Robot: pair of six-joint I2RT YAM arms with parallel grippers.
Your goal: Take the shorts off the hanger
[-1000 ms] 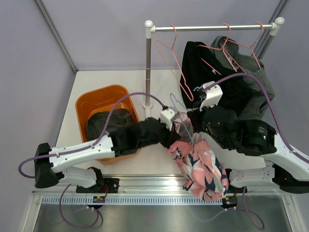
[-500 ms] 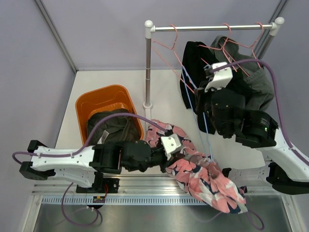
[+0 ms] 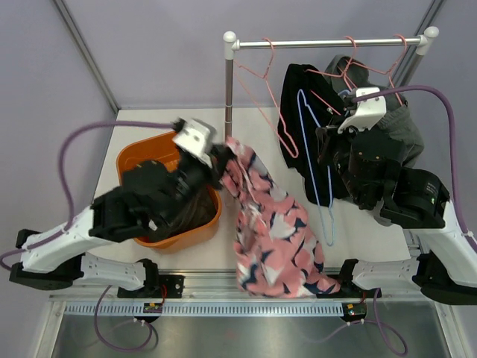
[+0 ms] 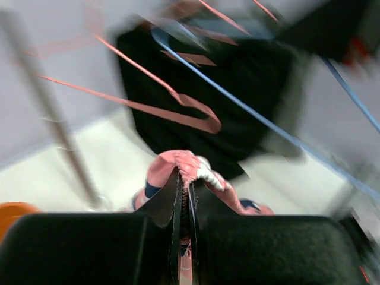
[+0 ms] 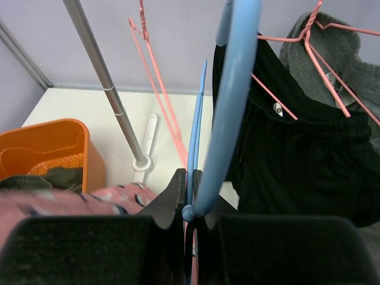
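My left gripper (image 3: 222, 160) is shut on the waistband of the pink shorts with navy-and-white print (image 3: 272, 227), which hang from it down to the table's front edge; the cloth shows between the jaws in the left wrist view (image 4: 184, 169). My right gripper (image 3: 328, 153) is shut on a bare blue hanger (image 3: 317, 168), seen close in the right wrist view (image 5: 228, 101). The black shorts (image 3: 302, 112) and grey shorts (image 3: 395, 123) hang on pink hangers (image 3: 358, 71) from the rail (image 3: 328, 42). The dark olive shorts (image 3: 186, 205) lie in the orange basket (image 3: 145, 153).
The rail's upright post (image 3: 229, 97) stands just behind the left gripper. An empty pink hanger (image 3: 268, 93) hangs beside the post. The cell walls close in on both sides. The metal rail with the arm bases (image 3: 238, 302) runs along the near edge.
The pink shorts have come off the blue hanger. My left gripper rose and swung left toward the basket with them. My right gripper lifted the bare blue hanger up toward the rail.
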